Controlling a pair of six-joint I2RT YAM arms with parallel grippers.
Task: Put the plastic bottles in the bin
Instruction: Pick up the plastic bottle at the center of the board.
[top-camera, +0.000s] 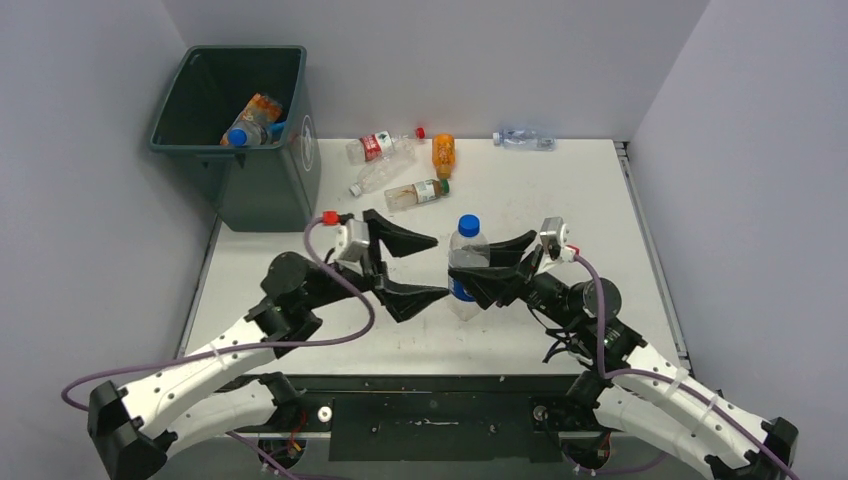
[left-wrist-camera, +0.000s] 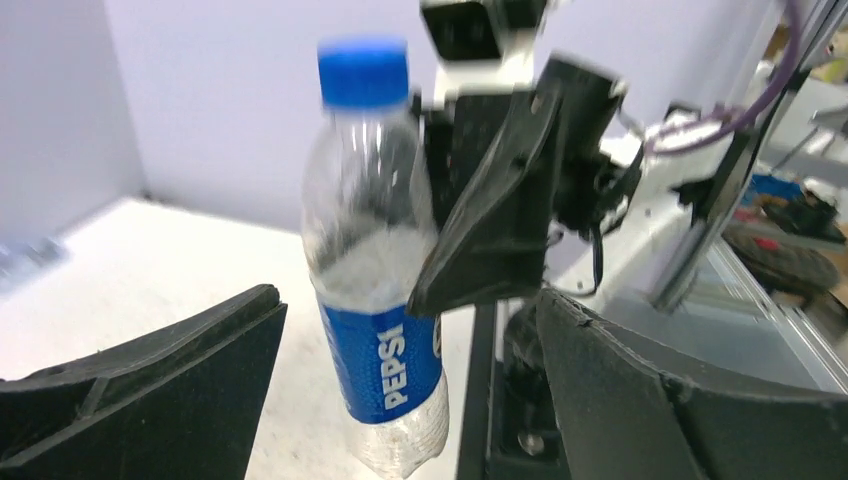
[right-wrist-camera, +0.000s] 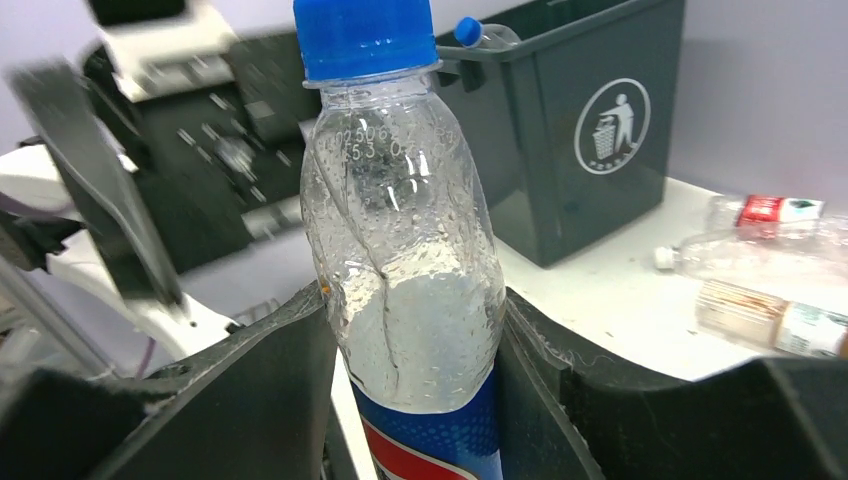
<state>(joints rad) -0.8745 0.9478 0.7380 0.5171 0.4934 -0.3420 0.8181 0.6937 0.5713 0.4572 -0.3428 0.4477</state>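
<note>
While the right gripper (top-camera: 470, 278) clamps the upright Pepsi bottle (top-camera: 468, 245) (cap up), the left gripper (top-camera: 440, 266) gapes empty at its 9 o'clock, with the bin (top-camera: 265, 190) off at 10 o'clock.

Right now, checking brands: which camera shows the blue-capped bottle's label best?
Left wrist: the label on the bottle reads PEPSI clearly. Right wrist catches only its top edge within the right end effector; the top view, a blue sliver.
</note>
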